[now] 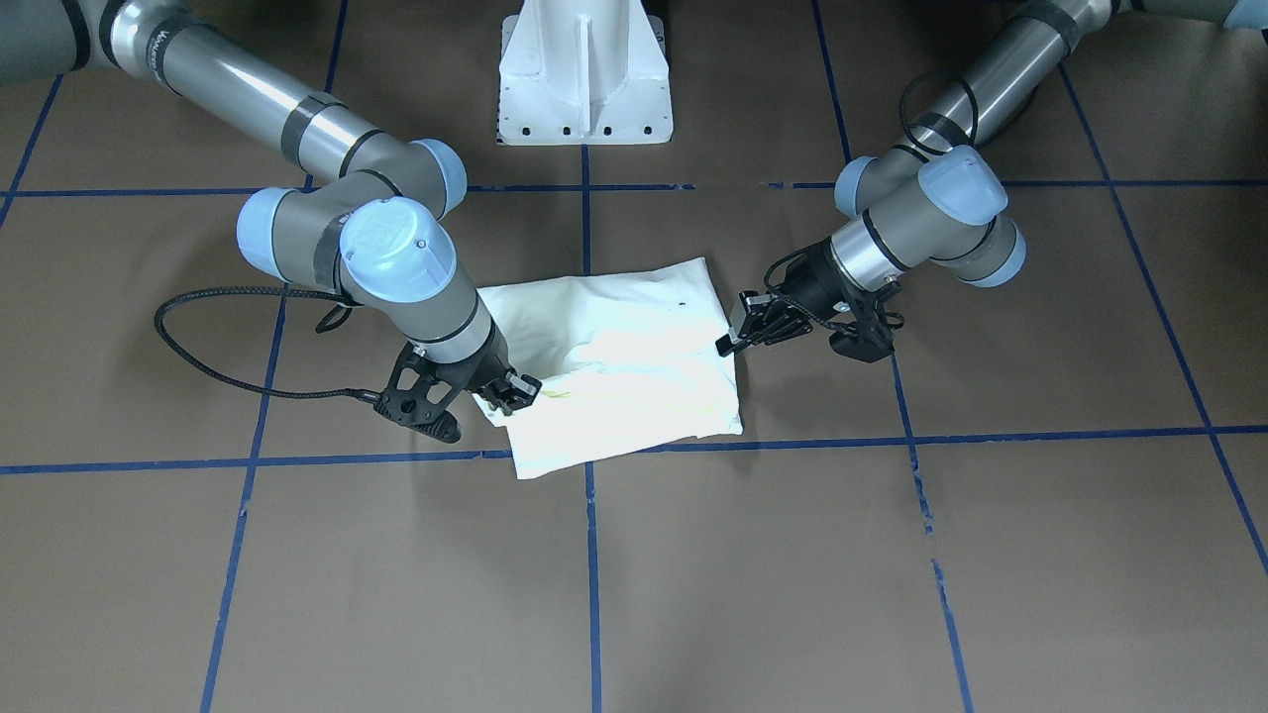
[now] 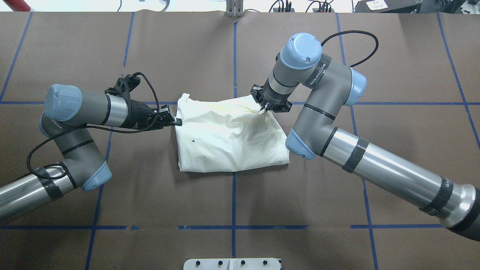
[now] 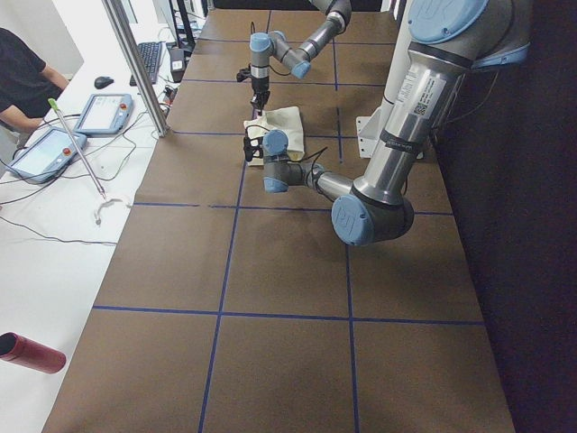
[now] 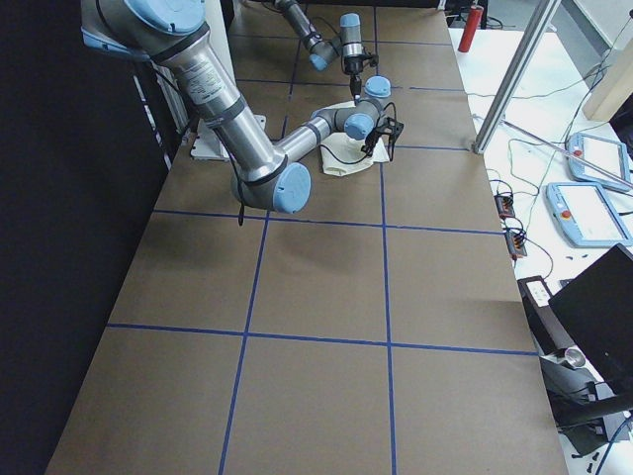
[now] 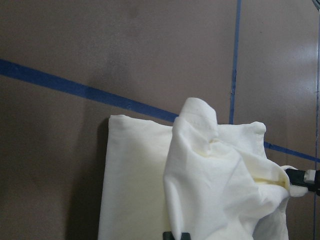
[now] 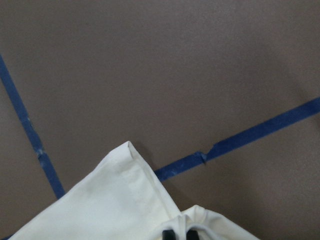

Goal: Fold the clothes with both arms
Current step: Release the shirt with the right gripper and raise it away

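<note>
The cream-white shirt (image 2: 228, 138) lies folded into a rough rectangle on the brown table, plain side up; no print shows. My left gripper (image 2: 176, 120) sits at the shirt's left edge in the overhead view, shut on a pinch of cloth. The left wrist view shows that cloth (image 5: 210, 170) bunched up and lifted above the fingertips (image 5: 175, 235). My right gripper (image 2: 267, 107) points down at the shirt's far right corner, shut on a gathered fold (image 6: 200, 220). In the front-facing view the left gripper (image 1: 733, 337) is on the right and the right gripper (image 1: 515, 391) on the left.
The white pedestal base (image 1: 584, 74) stands behind the shirt. Blue tape lines (image 2: 233, 195) cross the brown table. A black cable (image 1: 198, 337) loops beside the right arm. Off the table's far side are two tablets (image 3: 104, 113), a metal post (image 3: 135, 63) and some black equipment (image 3: 22, 77).
</note>
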You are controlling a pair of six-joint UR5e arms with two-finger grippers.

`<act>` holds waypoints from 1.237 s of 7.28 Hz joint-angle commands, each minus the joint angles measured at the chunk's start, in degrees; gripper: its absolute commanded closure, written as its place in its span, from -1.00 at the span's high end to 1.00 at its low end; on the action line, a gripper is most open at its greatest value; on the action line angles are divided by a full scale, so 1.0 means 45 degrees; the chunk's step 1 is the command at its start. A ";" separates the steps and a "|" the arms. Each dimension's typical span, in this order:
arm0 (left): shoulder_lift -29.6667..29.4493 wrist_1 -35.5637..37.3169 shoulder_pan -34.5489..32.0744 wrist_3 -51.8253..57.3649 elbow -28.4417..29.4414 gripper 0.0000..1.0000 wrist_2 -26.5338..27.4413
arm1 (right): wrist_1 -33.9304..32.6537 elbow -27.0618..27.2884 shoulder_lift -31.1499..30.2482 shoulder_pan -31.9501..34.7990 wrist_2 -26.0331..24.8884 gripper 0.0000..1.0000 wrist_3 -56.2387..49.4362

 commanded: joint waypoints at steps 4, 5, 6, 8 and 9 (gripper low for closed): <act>0.0296 0.0055 -0.0297 0.0000 -0.0153 -0.09 -0.0126 | 0.0128 -0.0147 0.0190 0.2192 0.2997 1.00 -0.1755; 0.0414 0.0557 -0.0298 -0.0136 -0.0967 -0.48 -0.0340 | 0.0109 -0.0011 0.0053 0.2373 0.3377 1.00 -0.1758; 0.0338 0.1897 -0.0163 -0.0156 -0.1904 -0.99 -0.0187 | 0.0108 0.0628 -0.0489 0.2375 0.3380 1.00 -0.1758; 0.0162 0.3096 0.1196 -0.0176 -0.2787 -1.00 0.1620 | 0.0128 0.1785 -0.1509 0.2375 0.3205 1.00 -0.1738; -0.0187 0.3933 0.1592 -0.0176 -0.2889 -1.00 0.1862 | 0.0128 0.1787 -0.1568 0.2375 0.3185 1.00 -0.1738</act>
